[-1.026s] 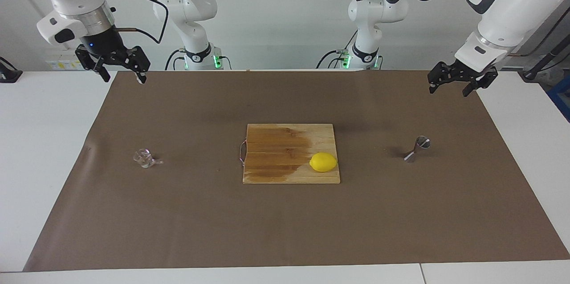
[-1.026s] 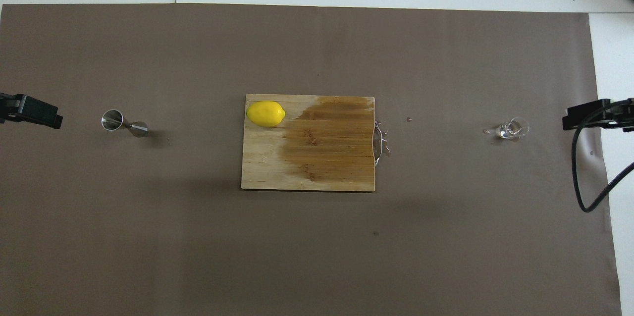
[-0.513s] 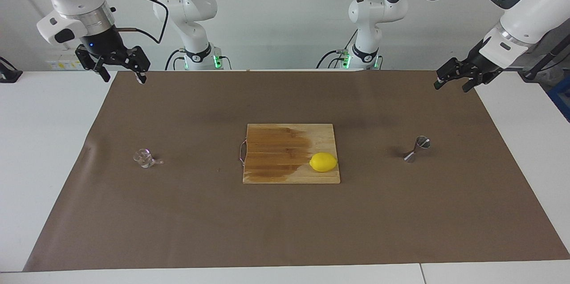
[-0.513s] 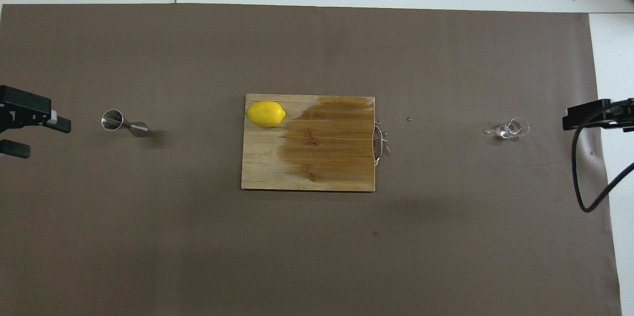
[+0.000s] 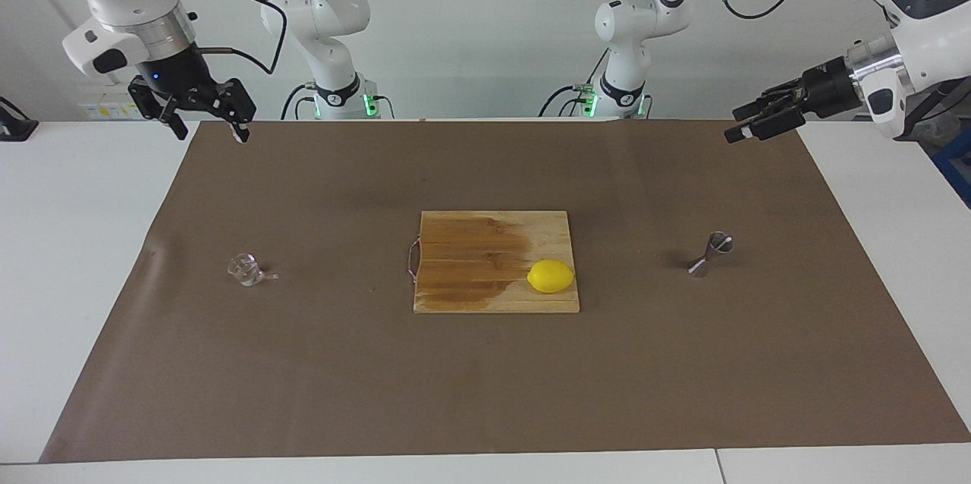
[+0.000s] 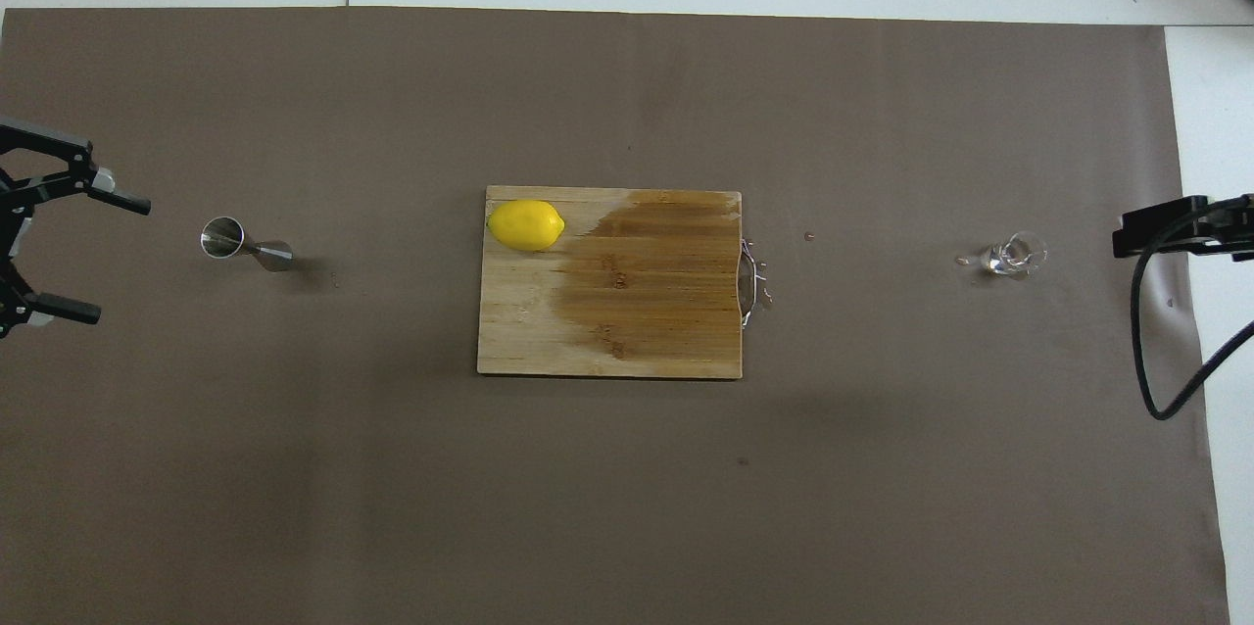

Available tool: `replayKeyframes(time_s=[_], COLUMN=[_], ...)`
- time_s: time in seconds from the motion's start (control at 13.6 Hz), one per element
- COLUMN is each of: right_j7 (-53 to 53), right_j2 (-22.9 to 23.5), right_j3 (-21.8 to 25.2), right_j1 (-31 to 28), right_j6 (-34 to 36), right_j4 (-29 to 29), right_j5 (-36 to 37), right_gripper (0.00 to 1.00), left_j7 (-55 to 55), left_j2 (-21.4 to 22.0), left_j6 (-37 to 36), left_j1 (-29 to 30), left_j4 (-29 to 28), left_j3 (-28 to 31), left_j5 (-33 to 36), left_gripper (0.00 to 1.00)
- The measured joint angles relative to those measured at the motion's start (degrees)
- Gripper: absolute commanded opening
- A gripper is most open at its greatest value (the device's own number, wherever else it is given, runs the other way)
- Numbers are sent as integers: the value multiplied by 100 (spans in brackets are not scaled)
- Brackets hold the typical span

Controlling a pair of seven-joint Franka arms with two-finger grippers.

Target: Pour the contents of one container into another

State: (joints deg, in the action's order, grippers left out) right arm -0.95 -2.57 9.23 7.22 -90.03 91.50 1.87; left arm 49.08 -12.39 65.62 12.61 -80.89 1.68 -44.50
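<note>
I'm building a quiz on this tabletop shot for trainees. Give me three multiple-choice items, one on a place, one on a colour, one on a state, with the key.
1. Where does the lemon lie?
A. on the cutting board
B. on the brown paper beside the glass cup
C. in the left gripper

2. What colour is the jigger?
A. yellow
B. grey metal
C. red

3. How are the left gripper's fingers?
A. shut on the jigger
B. shut on nothing
C. open

Key:
1 A, the lemon rests on the board's corner toward the left arm's end.
2 B, the jigger's steel cones show grey.
3 C, the overhead view shows its two fingers spread apart, up in the air short of the jigger.
</note>
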Motion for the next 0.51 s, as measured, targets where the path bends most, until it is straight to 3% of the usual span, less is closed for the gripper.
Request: replayKeyframes(time_s=[0.51], right_j7=[0], right_j2=[-3], right_j3=[0], right_j1=[0], right_j6=[0], right_j4=[0], right_j5=[0], right_gripper=[100], left_j7=[891], left_j2=[-642], left_j6=[-150], left_j1=[138], left_j4=[12], left_j3=[8], left_j5=[-1323], left_gripper=[100])
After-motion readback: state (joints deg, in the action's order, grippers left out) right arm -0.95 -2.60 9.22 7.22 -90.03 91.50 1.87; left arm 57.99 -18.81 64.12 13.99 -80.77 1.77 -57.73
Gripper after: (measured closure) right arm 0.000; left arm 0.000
